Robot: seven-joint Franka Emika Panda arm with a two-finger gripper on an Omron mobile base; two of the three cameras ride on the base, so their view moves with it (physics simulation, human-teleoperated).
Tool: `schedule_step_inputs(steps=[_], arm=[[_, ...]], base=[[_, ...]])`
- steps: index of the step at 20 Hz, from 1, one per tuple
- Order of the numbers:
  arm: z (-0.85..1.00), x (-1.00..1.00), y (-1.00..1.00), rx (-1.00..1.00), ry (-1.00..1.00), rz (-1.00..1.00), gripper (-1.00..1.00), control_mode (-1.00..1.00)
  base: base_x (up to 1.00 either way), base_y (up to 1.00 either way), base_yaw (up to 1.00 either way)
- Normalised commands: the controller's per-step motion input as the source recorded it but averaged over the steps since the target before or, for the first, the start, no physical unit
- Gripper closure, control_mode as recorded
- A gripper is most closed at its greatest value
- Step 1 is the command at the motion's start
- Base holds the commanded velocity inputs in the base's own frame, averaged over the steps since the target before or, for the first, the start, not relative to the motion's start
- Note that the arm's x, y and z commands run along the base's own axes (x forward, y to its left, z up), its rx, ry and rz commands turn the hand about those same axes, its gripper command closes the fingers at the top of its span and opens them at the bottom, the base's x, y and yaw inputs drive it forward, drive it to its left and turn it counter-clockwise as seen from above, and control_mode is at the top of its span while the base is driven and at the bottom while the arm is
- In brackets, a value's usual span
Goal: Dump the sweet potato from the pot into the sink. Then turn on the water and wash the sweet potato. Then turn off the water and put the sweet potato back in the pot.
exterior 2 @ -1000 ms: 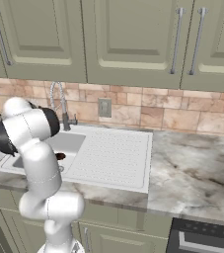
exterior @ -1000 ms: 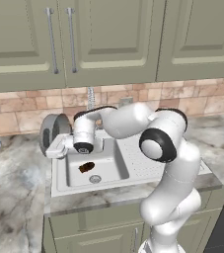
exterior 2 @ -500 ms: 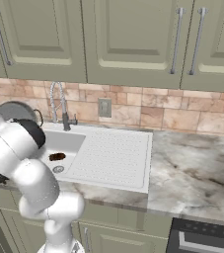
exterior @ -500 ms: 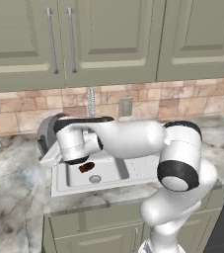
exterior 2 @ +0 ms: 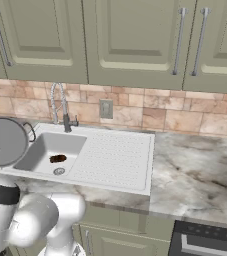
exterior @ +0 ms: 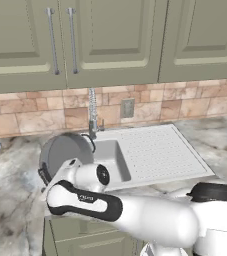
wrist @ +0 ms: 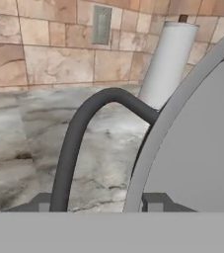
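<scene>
Pot [exterior: 65,152] tipped on edge left of sink [exterior 2: 45,150], pale grey inside; jaws clamped on its rim. Sweet potato [exterior 2: 58,159], small dark-brown lump, near drain.

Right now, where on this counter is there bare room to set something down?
The marble counter right of the drainboard is the widest free patch, running back to the backsplash. The drainboard is bare too. It is crowded at the sink: sweet potato inside, tilted pot beside it.
</scene>
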Motion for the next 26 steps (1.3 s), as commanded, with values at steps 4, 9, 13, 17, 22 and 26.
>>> schedule_step_inputs(steps=[4, 9, 13, 17, 22, 26], arm=[[0.25, -0.59, -0.35, -0.14, 0.00, -0.03, 1.00, -1.00], [0.39, -0.05, -0.56, -0.19, 0.02, -0.14, 1.00, -1.00], [0.38, 0.27, -0.54, -0.20, 0.06, -0.22, 1.00, -1.00], [0.38, 0.45, -0.56, -0.20, 0.10, -0.24, 1.00, -1.00], [0.24, 0.11, -0.65, -0.18, 0.12, -0.23, 1.00, -1.00], [0.11, 0.00, -0.73, -0.16, 0.12, -0.23, 1.00, -1.00]], base=[[0.00, 0.00, 0.00], [0.00, 0.00, 0.00], [0.00, 0.00, 0.00], [0.00, 0.00, 0.00], [0.00, 0.00, 0.00], [0.00, 0.00, 0.00]])
